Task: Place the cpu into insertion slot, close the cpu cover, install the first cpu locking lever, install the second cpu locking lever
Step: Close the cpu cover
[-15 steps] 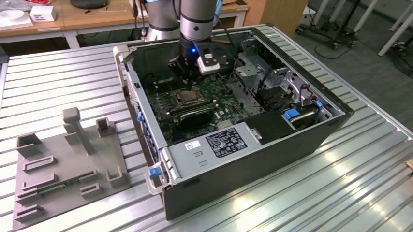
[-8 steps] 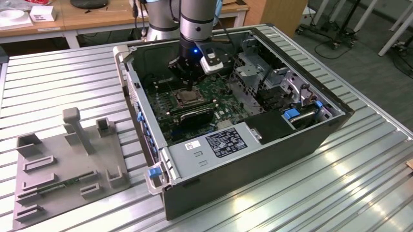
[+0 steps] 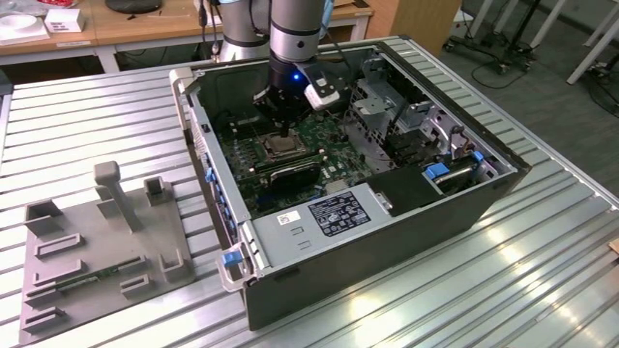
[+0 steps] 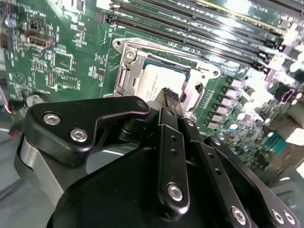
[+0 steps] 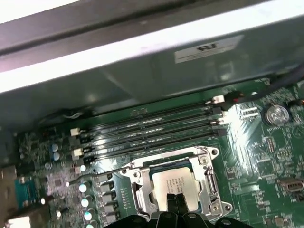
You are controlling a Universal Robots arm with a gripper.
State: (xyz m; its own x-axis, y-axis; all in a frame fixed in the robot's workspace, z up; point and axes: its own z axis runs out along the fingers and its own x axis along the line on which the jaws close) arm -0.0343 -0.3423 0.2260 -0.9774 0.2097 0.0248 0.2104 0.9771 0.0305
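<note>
The robot arm (image 3: 295,29) reaches down into an open computer case (image 3: 406,232). The case lies on a metal table (image 3: 106,109) with long ridges.

The claw (image 3: 281,136) hangs right over the middle of the green motherboard (image 5: 266,156). Its two black fingers (image 5: 172,203) are pressed together, and they hold nothing. In both wrist views the finger tips are right above the cpu (image 4: 152,80). It is hard to tell if they touch it.

The cpu is a small square chip with a grey face. It sits flat in the insertion slot (image 5: 156,173). The cpu cover (image 5: 207,178) is a shiny silver frame, and it lies down flat around the chip. The grey face shows through the square window in the cover.

In the first wrist view, four long memory slots (image 5: 152,126) run side by side just beyond the cover.

In the exterior view, a grey tray (image 3: 97,246) lies on the table at the exterior view's left, well apart from the case. It has little upright holders on it.
</note>
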